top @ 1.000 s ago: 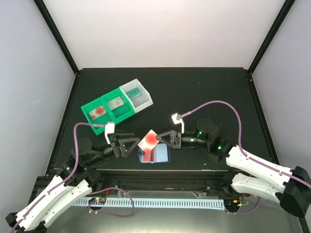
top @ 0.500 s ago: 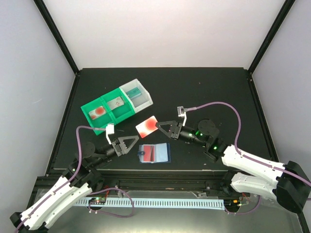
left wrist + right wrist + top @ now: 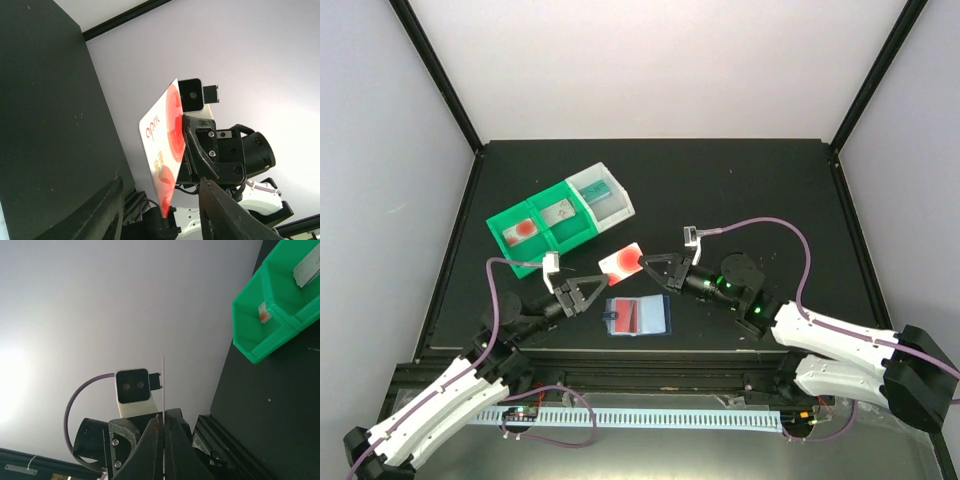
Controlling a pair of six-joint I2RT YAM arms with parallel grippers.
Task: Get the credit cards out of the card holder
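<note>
The card holder (image 3: pixel 638 316), a pale-blue sleeve, lies flat near the table's front edge, and a reddish patch shows through it. Above and left of it my right gripper (image 3: pixel 650 267) is shut on one edge of a white credit card (image 3: pixel 623 263) with red-orange patches, lifted off the table. In the left wrist view this credit card (image 3: pixel 162 145) stands between the two fingers of my left gripper (image 3: pixel 160 182), with a gap on each side. The right wrist view shows the credit card (image 3: pixel 163 385) edge-on, pinched in the right gripper (image 3: pixel 163 421).
A green compartment tray (image 3: pixel 565 188) with a white end bin (image 3: pixel 610 212) stands at the back left, with a red-patched card (image 3: pixel 525 228) and a pale card (image 3: pixel 557 212) in its compartments. The same green tray (image 3: pixel 255 347) appears in the right wrist view.
The right gripper moved the card away from the holder, toward the back of the table. The left gripper moved up to the card and its jaws narrowed around it.
</note>
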